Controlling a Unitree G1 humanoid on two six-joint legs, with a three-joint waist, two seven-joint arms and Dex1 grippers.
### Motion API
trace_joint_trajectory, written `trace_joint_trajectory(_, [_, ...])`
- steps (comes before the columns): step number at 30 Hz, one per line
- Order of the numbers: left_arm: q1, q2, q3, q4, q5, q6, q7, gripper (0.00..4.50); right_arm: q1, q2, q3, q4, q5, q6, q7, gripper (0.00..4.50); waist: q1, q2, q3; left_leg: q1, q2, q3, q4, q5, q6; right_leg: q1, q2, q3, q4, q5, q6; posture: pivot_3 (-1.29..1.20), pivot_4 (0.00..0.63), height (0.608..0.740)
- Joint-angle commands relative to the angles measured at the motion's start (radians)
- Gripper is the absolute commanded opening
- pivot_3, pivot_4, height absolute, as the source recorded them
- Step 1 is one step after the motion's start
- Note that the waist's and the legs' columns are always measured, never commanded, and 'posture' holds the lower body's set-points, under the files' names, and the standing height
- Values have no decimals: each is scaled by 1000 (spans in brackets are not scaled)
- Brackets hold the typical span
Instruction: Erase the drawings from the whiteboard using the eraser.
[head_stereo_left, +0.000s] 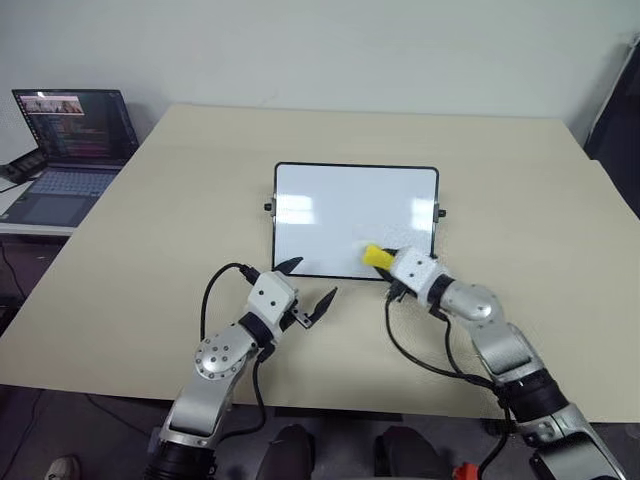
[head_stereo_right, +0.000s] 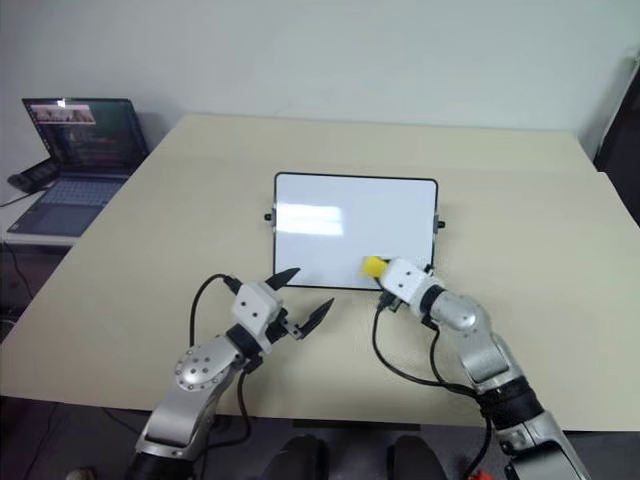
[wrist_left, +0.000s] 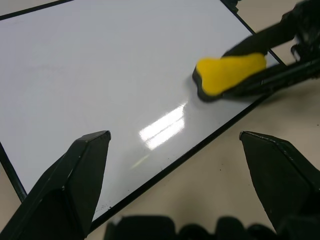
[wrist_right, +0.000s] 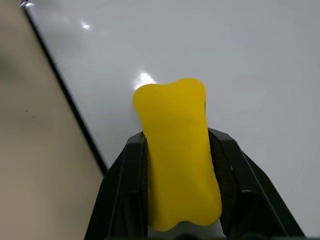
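Note:
The whiteboard stands in the middle of the table, its white face bare of any drawings. My right gripper is shut on the yellow eraser, which rests on the board near its lower right corner. The right wrist view has the eraser clamped between both fingers over the white surface, close to the board's black frame. My left gripper stands open and empty just in front of the board's lower edge. From the left wrist view the eraser lies ahead on the board.
An open laptop sits on a side desk at the far left. The beige table stretches wide around the board. Black cables loop from both wrists over the table's front part.

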Motion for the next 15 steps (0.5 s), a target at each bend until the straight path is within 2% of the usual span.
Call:
trace_joint_trajectory(1, [-32,0,-15,-24,-25,-29,-36,4500,55,-12,-76,-184,45,53,-13,1327,-2,0,0,-1,0,0,0,0,0,-1,0,0,0,0,0,0,150,740])
trace_joint_trajectory(4, [-83,11,-29,5,-53,-37,-101,4500,146,-30,-138,-370,47,179,-30,1327,1,0,0,-5,0,0,-1,0,0,-4,0,0,0,-1,0,0,150,740])
trace_joint_trajectory(7, [-145,16,-41,43,-83,-49,-174,4500,179,-20,-194,-470,53,354,-67,1327,0,0,0,-8,0,-1,0,0,0,-6,0,0,0,-1,0,0,150,740])
trace_joint_trajectory(11, [-240,9,-75,116,-122,-54,-285,4500,190,8,-286,-517,48,564,-137,1327,-2,1,0,-7,0,0,1,0,0,-6,1,-2,1,0,0,0,150,740])
trace_joint_trajectory(15, [-375,-22,-144,275,-136,-109,-444,4500,207,32,-399,-526,56,741,-194,1327,1,1,0,-8,-1,1,1,0,0,-6,1,-3,0,-1,0,0,150,740])
